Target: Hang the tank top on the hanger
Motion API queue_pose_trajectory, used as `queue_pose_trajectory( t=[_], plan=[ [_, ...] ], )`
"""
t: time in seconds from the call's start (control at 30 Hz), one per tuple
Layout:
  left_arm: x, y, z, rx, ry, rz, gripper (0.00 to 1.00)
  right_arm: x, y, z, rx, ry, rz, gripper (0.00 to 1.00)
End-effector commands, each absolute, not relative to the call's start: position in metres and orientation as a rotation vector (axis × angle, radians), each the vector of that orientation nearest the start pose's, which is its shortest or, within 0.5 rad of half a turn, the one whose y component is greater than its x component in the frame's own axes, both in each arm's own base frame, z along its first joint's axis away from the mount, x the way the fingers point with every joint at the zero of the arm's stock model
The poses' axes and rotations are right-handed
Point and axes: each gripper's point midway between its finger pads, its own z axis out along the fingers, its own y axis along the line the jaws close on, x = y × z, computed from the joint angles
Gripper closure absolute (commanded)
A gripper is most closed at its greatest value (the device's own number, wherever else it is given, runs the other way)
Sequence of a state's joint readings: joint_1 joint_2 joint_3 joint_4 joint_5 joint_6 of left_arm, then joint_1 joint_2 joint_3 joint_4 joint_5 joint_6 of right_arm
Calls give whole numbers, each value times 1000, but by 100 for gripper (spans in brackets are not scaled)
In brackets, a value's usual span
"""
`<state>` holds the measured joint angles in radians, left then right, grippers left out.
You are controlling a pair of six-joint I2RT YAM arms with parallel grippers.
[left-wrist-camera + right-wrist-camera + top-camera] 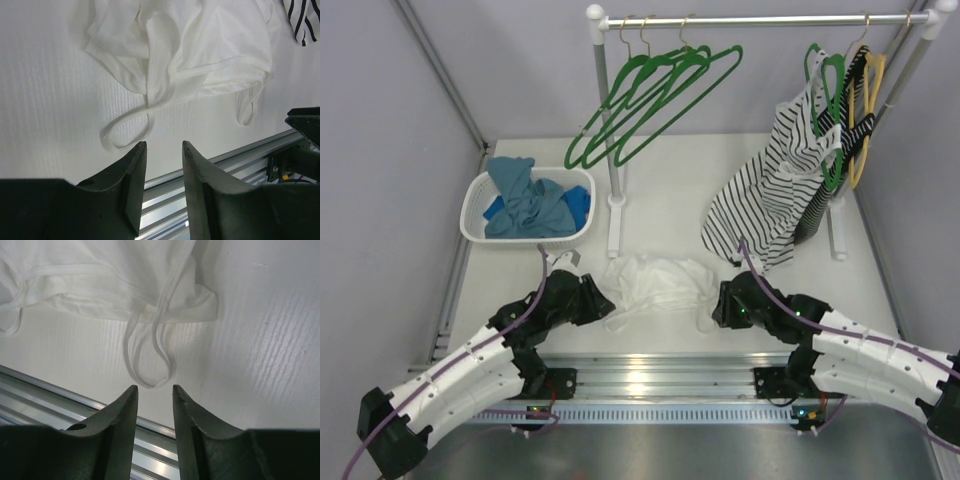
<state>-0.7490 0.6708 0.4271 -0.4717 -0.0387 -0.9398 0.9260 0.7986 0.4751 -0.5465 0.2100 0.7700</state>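
The white tank top (657,283) lies crumpled on the table between my two grippers. In the left wrist view the tank top (200,50) fills the top, with a strap loop (125,131) just ahead of my open left gripper (164,145). In the right wrist view the top (100,275) has a strap loop (149,360) just ahead of my open right gripper (155,388). Both grippers (603,300) (720,305) are empty. Several green hangers (655,100) hang from the rail at the back.
A white basket (480,222) holds blue garments (535,200) at the back left. A striped top (775,190) hangs on a green hanger at the right, beside a yellow hanger (870,110). The rack posts (612,200) stand behind the tank top. A metal rail (660,375) runs along the near edge.
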Motion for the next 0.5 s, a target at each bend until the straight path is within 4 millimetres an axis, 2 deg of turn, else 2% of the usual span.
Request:
queue_pose_trajectory(
  t=[0.0, 0.03, 0.07, 0.13, 0.17, 0.2, 0.23, 0.27, 0.3, 0.33, 0.37, 0.4, 0.43, 0.47],
  plan=[
    [160, -178, 109, -244, 2381, -776, 60, 161, 186, 106, -67, 2390, 537, 65],
    [161, -178, 109, -244, 2379, -775, 60, 163, 187, 111, -71, 2385, 529, 65],
    [161, -178, 111, -243, 2374, -777, 60, 168, 191, 128, -76, 2356, 546, 64],
    [163, -178, 117, -243, 2358, -779, 60, 175, 198, 146, -99, 2322, 554, 60],
    [164, -178, 119, -244, 2354, -775, 60, 185, 204, 176, -86, 2264, 576, 58],
    [165, -178, 125, -241, 2341, -780, 60, 191, 206, 193, -88, 2233, 575, 56],
    [167, -178, 128, -238, 2330, -776, 60, 200, 209, 201, -112, 2225, 532, 52],
    [168, -178, 131, -234, 2327, -777, 60, 214, 211, 244, -80, 2147, 529, 49],
    [169, -179, 135, -233, 2318, -782, 60, 226, 216, 251, -79, 2146, 486, 46],
    [169, -179, 136, -231, 2315, -783, 60, 235, 218, 269, -90, 2116, 471, 44],
    [169, -179, 138, -231, 2314, -785, 60, 247, 224, 317, -66, 2032, 518, 44],
    [170, -179, 138, -233, 2313, -784, 60, 260, 221, 333, -37, 2006, 503, 44],
    [170, -180, 138, -228, 2311, -788, 60, 275, 229, 337, -45, 2010, 471, 41],
    [170, -181, 139, -223, 2313, -794, 60, 286, 231, 378, -6, 1935, 518, 39]
  ],
)
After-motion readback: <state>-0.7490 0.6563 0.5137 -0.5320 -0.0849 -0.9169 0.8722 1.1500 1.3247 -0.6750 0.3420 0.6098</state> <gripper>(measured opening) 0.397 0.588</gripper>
